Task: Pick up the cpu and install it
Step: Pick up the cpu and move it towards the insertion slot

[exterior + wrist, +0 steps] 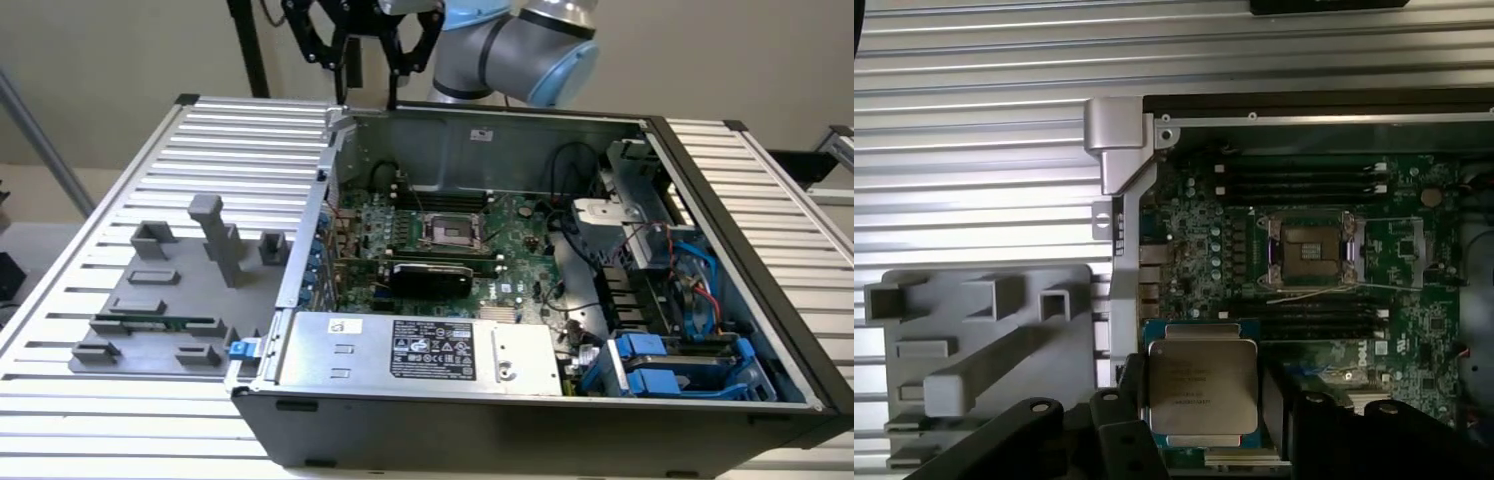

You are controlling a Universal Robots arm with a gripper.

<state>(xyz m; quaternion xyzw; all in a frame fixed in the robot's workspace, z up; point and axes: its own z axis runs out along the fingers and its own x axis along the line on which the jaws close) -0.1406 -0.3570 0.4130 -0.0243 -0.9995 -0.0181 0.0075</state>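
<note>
Just above the case's [534,420] rear wall hangs the gripper [363,50]. In the wrist view its jaws stand closed on the cpu [1202,388], one dark finger [1128,400] against each side edge, silver plate facing the camera. The chip is in the air, well apart from the socket [1309,248], which lies open and bare on the motherboard [514,225], with memory slots on two sides of it.

The step in hand, as I judge it, is carrying the chip to that socket. To do it well:

- Hold the chip flat, since a tilt would land one corner first on the contacts.
- Clear the case wall before going down.
- Match the chip's square outline to the socket frame while well above it.
- Descend straight, with no sideways slide.
- Grip by the edges only, lightly enough that the chip can settle by its own weight.
</note>
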